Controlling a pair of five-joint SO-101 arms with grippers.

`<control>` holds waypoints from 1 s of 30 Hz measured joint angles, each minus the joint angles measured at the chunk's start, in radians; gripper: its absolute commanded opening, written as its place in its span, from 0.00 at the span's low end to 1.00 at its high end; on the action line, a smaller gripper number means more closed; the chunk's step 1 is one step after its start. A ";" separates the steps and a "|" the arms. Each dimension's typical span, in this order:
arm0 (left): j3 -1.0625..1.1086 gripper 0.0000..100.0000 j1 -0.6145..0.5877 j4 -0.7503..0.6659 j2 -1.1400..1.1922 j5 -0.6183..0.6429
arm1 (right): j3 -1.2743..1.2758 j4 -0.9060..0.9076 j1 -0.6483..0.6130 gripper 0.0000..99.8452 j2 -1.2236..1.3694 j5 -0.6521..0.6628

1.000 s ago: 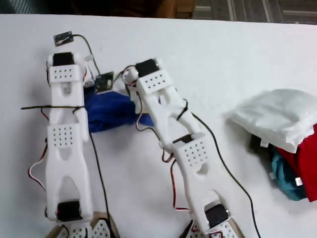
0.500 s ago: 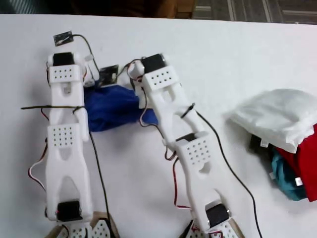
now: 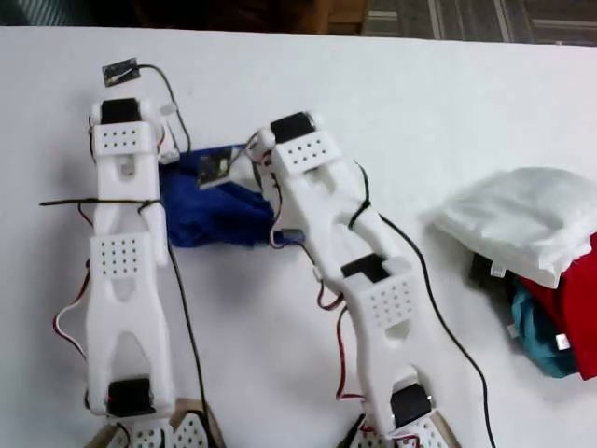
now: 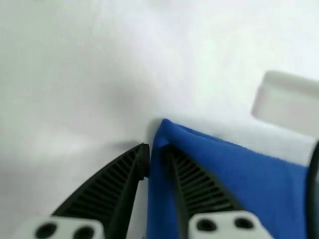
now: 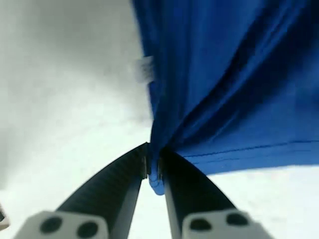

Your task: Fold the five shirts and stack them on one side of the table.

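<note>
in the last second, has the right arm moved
Yes. The right arm has shifted only slightly, its gripper staying at the blue shirt.

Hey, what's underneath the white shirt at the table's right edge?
A red shirt and a teal one stick out from under the white shirt, plus a dark bit. The rest of them is covered.

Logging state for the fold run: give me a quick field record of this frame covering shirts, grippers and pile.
shirt in work: blue shirt, bunched on the table between the two arms
left gripper: fingers shut on a corner of the blue shirt
right gripper: fingers shut on an edge fold of the blue shirt
pile: unfolded white shirt on top of red shirt and teal shirt, at the table's edge
</note>
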 measured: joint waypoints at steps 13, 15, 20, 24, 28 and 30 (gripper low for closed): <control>0.000 0.09 0.005 0.000 0.000 0.002 | 0.153 -0.054 -0.040 0.02 -0.084 0.000; 0.000 0.09 0.005 0.000 0.000 0.002 | 0.153 -0.057 -0.040 0.06 -0.080 0.000; -0.012 0.09 0.005 0.008 0.002 0.002 | 0.153 -0.055 -0.040 0.25 -0.080 -0.005; -0.086 0.11 -0.023 0.060 0.006 0.002 | 0.153 -0.025 -0.040 0.31 -0.086 -0.015; -0.192 0.18 -0.049 0.132 -0.026 -0.034 | 0.155 -0.011 -0.040 0.31 -0.124 -0.017; -0.212 0.18 -0.046 0.141 -0.055 -0.069 | 0.155 -0.009 -0.040 0.31 -0.147 -0.018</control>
